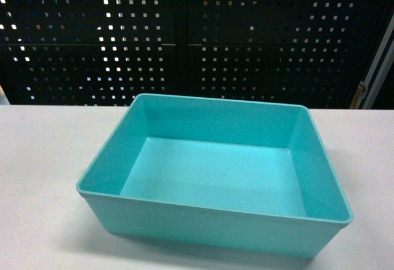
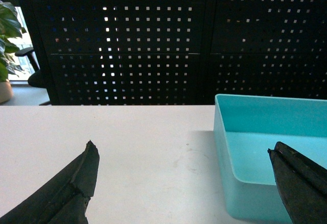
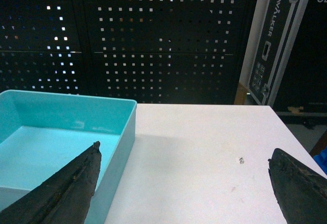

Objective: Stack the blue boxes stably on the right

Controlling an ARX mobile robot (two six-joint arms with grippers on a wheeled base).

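At the far left of the left wrist view, a potted plant (image 2: 7,35) and an office chair (image 2: 31,66) show beside the black perforated panel (image 2: 133,40). Lower in that frame, the left gripper (image 2: 184,180) is released, its dark fingers (image 2: 76,188) spread wide over the white table (image 2: 143,147), the right one hanging over the tub's near corner. Across the centre of the head view sits the turquoise tub (image 1: 203,221), open-topped and empty, flat on the table; neither gripper appears there. Toward the right, in the right wrist view, the right gripper (image 3: 184,183) is likewise released, its left finger (image 3: 71,188) over the tub's right wall, the other over bare table. A dark flight case (image 3: 278,35) stands at the upper right.
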